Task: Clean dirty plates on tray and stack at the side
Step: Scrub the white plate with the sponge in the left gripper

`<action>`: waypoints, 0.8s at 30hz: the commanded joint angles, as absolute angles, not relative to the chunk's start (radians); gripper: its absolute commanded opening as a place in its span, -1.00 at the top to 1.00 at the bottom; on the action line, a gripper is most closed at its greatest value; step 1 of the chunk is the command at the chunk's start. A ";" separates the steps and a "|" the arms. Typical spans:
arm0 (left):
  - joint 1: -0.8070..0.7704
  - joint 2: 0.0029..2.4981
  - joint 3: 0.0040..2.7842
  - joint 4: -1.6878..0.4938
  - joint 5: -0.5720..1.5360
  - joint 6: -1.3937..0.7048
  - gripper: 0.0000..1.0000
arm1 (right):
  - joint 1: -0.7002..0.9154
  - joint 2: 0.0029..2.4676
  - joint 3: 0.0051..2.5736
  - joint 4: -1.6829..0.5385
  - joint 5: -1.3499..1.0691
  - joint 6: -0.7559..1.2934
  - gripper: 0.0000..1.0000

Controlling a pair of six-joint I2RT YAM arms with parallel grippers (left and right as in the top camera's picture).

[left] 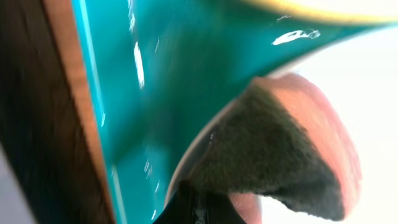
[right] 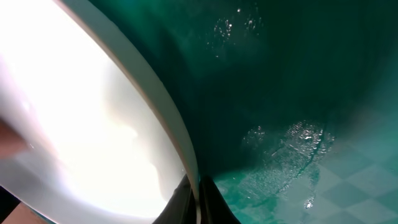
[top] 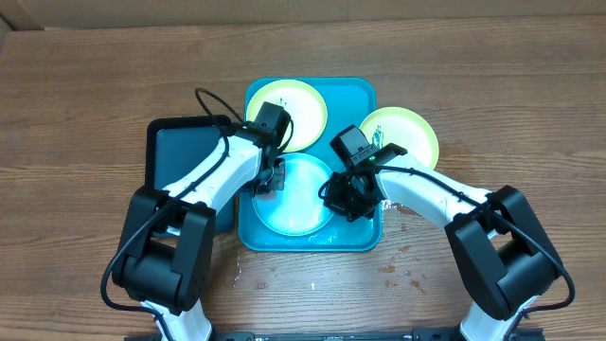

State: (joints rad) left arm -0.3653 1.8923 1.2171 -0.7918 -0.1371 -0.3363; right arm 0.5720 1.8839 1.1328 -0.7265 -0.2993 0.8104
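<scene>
The turquoise tray (top: 352,98) lies mid-table. One plate (top: 295,114) with a yellow-green rim rests in its far half. A second plate (top: 294,199), glaring white, lies in its near half. A third plate (top: 407,134) sits on the table right of the tray. My left gripper (top: 269,178) is shut on a pink sponge (left: 280,155) with a dark scouring face, pressed against the near plate's (left: 373,93) left edge. My right gripper (top: 347,199) is shut on that plate's right rim (right: 186,155), one finger on each side, over the wet tray floor (right: 298,93).
A smaller black tray (top: 180,156) lies left of the turquoise one, partly under my left arm. Water drops (top: 398,267) spot the wood in front of the tray. Both arms reach in from the near edge.
</scene>
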 commanded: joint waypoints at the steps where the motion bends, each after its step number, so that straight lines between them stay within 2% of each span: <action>1: -0.359 1.900 1.217 -0.708 -0.152 -0.278 0.91 | 0.565 1.892 1.118 -0.757 -0.236 0.803 0.92; 7: -0.361 1.909 1.215 -0.569 0.138 -0.275 0.92 | 0.565 1.892 1.118 -0.757 -0.236 0.803 0.92; 14: -0.365 1.950 1.214 -0.491 0.312 -0.236 0.92 | 0.565 1.892 1.118 -0.757 -0.236 0.803 0.92; 17: -0.364 1.954 1.214 -0.532 0.246 -0.209 0.92 | 0.565 1.892 1.118 -0.757 -0.230 0.803 0.92; 24: -0.351 1.945 1.231 -0.783 -0.327 -0.365 0.91 | 0.565 1.892 1.118 -0.760 -0.226 0.804 0.92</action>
